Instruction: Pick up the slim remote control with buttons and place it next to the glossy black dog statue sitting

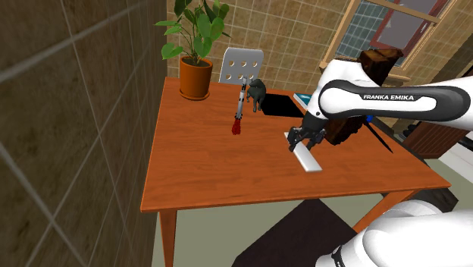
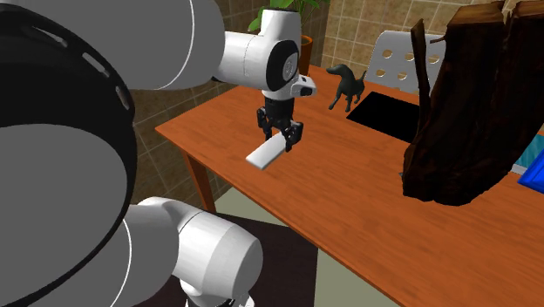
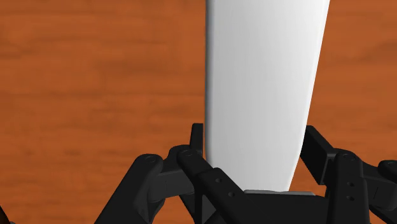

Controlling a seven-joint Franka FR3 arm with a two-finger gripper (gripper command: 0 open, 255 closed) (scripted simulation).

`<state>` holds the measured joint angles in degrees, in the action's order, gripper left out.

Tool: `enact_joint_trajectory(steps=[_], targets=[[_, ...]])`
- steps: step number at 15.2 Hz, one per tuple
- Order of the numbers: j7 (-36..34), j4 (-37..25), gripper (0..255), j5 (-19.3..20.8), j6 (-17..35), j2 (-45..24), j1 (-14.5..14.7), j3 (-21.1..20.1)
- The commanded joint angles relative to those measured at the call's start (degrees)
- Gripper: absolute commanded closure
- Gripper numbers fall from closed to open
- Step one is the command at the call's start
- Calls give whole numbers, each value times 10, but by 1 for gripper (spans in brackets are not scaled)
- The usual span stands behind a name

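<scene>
The slim remote (image 3: 264, 83) is drawn plain white, with no buttons showing. My black gripper (image 3: 254, 156) is shut on it, one finger pressed to each long side. In the shoulder view the gripper (image 1: 305, 139) holds the remote (image 1: 307, 158) over the table's right half. The remote (image 2: 264, 154) hangs tilted just above the wooden table (image 2: 349, 201) under the gripper (image 2: 281, 136). The dark glossy dog statue (image 1: 256, 92) stands at the table's far edge, well beyond the gripper. It also shows past the gripper in the second exterior view as the dog statue (image 2: 346, 85).
A potted plant (image 1: 195, 53) stands at the far left corner, with a white chair (image 1: 241, 64) behind the table. A thin red-tipped tool (image 1: 238, 114) lies near the dog, beside a flat black rectangle (image 1: 277, 104). A brown wooden lump (image 2: 462, 105) stands near the hand, and a wall (image 1: 68, 129) runs along the left.
</scene>
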<state>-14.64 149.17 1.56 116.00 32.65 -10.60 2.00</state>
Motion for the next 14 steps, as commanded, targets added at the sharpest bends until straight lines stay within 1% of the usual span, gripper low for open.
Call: enact_joint_trajectory(steps=[1,14], targets=[[-1,-12,255,-1,-18,6,1,-1],[0,-100,255,-2,-124,24,1,-3]])
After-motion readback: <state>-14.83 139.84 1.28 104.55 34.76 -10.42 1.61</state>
